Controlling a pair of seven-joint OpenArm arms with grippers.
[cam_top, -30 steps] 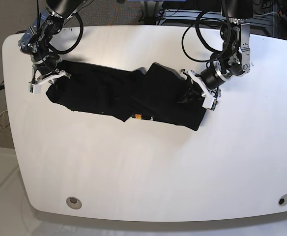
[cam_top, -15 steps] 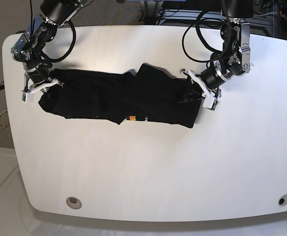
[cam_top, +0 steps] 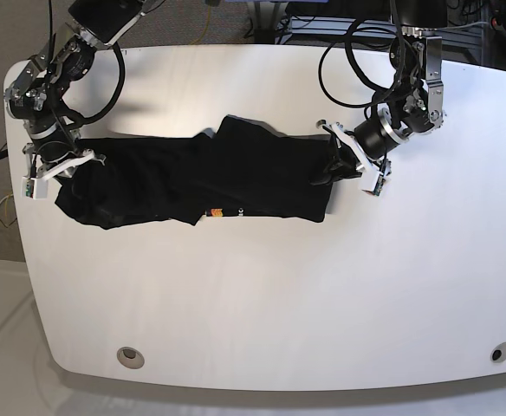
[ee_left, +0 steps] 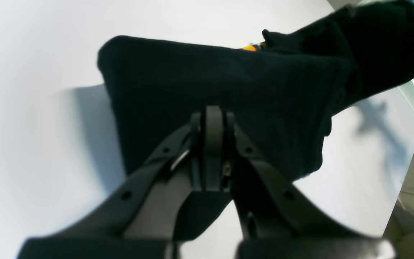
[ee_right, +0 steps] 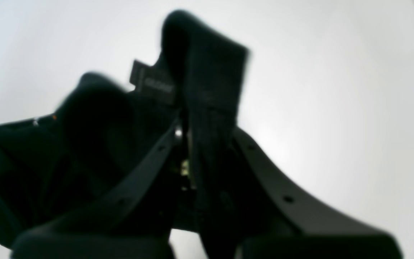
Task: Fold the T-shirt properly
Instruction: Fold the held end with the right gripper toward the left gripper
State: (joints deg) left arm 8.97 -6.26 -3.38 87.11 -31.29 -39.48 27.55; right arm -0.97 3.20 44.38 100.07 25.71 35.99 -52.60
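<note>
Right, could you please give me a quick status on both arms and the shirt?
Left end effector shut and empty over one end of T-shirt. Right end effector shut on its other end. Shirt held only by the right one, lying on the table. Nothing in the way.

It's a big white table [cam_top: 262, 295] with rounded corners. A black T-shirt [cam_top: 236, 178] lies stretched across the far half, orange mark [cam_top: 216, 213] at its near edge.

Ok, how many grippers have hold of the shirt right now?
1. The left gripper is shut and empty over the T-shirt's end on the base view's right; the right gripper pinches the opposite end. Only the right one is shut on cloth.
</note>
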